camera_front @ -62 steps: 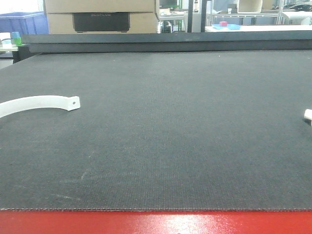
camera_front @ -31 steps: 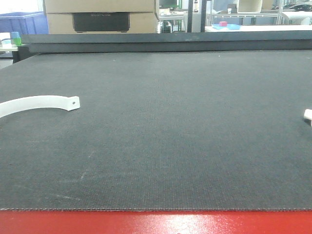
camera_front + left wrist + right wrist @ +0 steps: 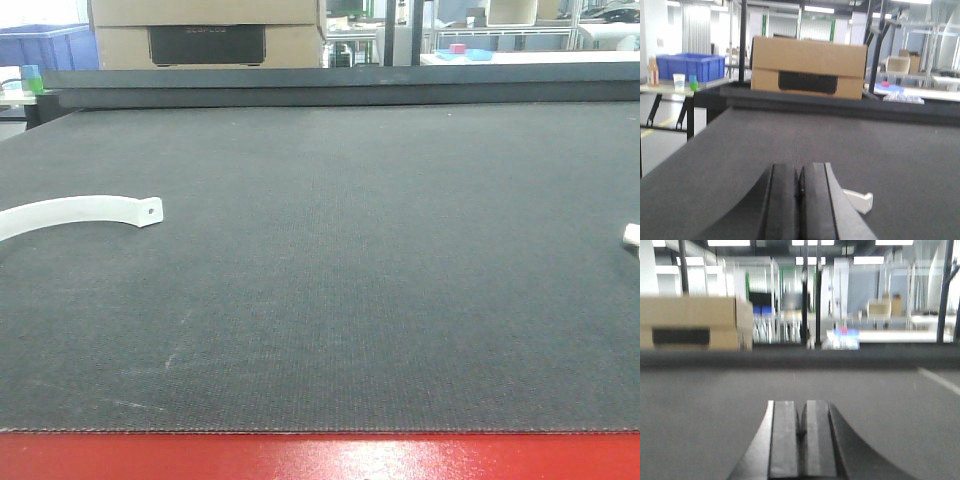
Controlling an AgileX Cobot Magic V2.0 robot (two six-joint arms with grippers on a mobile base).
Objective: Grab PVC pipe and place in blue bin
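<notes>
The left gripper has its two dark fingers pressed flat against each other, with only a hairline seam between them and nothing caught in it. It hangs low over the dark mat. Just to the right of its fingers a flat white piece lies on the mat, apart from the gripper; whether this is the strap cannot be told from the wrist view. The right gripper is likewise closed finger against finger and holds nothing, over bare mat, though that view is blurred

Neither gripper shows in the front view. There the PVC pipe shows only as a rounded off-white end at the right edge of the picture, lying on the mat. Well apart from it, on the left side, lies a curved white strap with a hole at its end; open mat lies between the two

Beyond the far edge of the mat stands a cardboard box, and to its left the blue bin, off the mat and far from the pipe

Counted: two grippers, one pipe end, one strap, one blue bin, one cardboard box
</notes>
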